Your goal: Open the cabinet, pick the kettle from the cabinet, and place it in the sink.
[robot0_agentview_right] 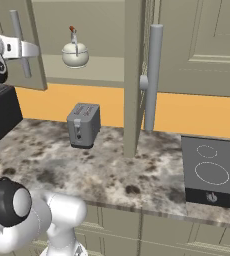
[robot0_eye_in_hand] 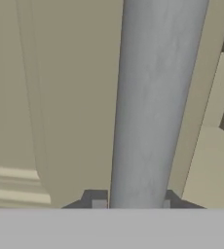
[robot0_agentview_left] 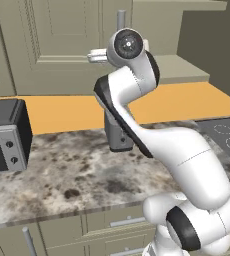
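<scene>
The cabinet [robot0_agentview_right: 202, 45] stands above the counter with both doors swung open. My gripper [robot0_eye_in_hand: 132, 204] is shut on the left door's vertical grey bar handle [robot0_eye_in_hand: 153, 97], which runs up between the two fingertips [robot0_eye_in_hand: 99, 203]. In the right base view the gripper [robot0_agentview_right: 22, 50] sits at that handle [robot0_agentview_right: 17, 35] on the left door. The kettle [robot0_agentview_right: 75, 54], cream-white with a wire handle, rests on the cabinet shelf to the right of the gripper and apart from it. The sink is out of view.
A grey toaster [robot0_agentview_right: 83, 124] stands on the speckled counter [robot0_agentview_right: 112, 175] below the kettle. The right door [robot0_agentview_right: 133, 75] juts out edge-on with its bar handle [robot0_agentview_right: 152, 75]. A cooktop [robot0_agentview_right: 212, 170] lies at the right, a microwave [robot0_agentview_left: 4, 135] at the left.
</scene>
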You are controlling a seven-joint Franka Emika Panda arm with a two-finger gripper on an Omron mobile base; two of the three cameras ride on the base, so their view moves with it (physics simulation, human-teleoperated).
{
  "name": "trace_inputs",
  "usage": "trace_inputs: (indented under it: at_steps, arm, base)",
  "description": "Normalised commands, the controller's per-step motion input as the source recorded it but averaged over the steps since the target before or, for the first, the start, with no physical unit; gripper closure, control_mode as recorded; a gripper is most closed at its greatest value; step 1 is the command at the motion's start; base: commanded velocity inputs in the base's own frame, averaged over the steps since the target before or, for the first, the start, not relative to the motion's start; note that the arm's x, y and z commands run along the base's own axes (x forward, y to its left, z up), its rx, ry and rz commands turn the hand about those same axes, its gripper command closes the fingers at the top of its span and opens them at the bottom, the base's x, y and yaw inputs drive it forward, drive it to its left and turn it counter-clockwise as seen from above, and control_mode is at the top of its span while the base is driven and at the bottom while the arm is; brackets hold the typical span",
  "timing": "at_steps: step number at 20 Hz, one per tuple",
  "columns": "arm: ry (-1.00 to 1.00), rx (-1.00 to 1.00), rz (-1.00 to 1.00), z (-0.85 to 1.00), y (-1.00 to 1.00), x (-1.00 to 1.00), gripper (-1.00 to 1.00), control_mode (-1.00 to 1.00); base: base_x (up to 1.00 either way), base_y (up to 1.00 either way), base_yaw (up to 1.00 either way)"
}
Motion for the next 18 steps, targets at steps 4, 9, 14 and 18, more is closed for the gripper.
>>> trace_inputs:
  at_steps: [4, 9, 14, 18]
  arm:
    - [-0.03, 0.00, -0.13, 0.00, 0.38, -0.41, 1.00, -1.00]
    - [-0.04, -0.01, -0.14, 0.00, 0.41, -0.40, 1.00, -1.00]
    - [-0.04, -0.02, -0.16, 0.00, 0.44, -0.40, 1.00, -1.00]
    - [-0.02, -0.03, -0.16, 0.00, 0.45, -0.39, 1.00, -1.00]
  base:
    - [0.00, 0.00, 0.00]
    - [0.00, 0.00, 0.00]
    - [0.00, 0.00, 0.00]
    - [0.00, 0.00, 0.00]
